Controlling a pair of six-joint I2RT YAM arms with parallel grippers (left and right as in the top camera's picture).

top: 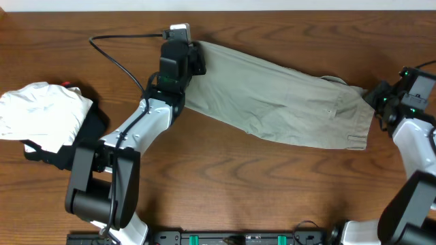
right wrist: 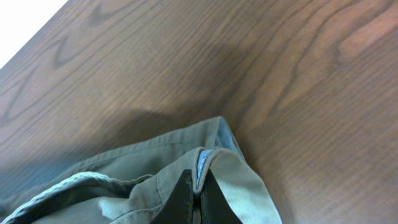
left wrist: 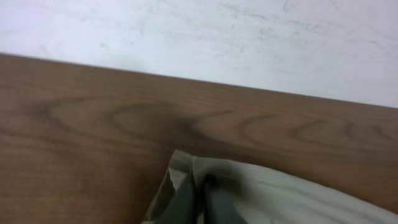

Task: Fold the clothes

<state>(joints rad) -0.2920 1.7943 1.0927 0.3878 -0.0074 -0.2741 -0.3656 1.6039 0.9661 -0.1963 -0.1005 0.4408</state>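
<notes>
The pale khaki shorts (top: 279,102) lie stretched across the back of the table, from upper left to right. My left gripper (top: 193,56) is shut on the shorts' left end; in the left wrist view its fingers (left wrist: 200,193) pinch a fold of the cloth (left wrist: 280,196). My right gripper (top: 373,102) is shut on the shorts' right end at the waistband; in the right wrist view its fingers (right wrist: 198,190) clamp the hem, with lighter blue lining showing (right wrist: 211,155).
A white folded garment (top: 41,112) lies at the left on a black garment (top: 68,153). My left arm's own black cable (top: 116,58) loops in the air from its gripper. The white wall (left wrist: 199,37) stands just behind the table edge.
</notes>
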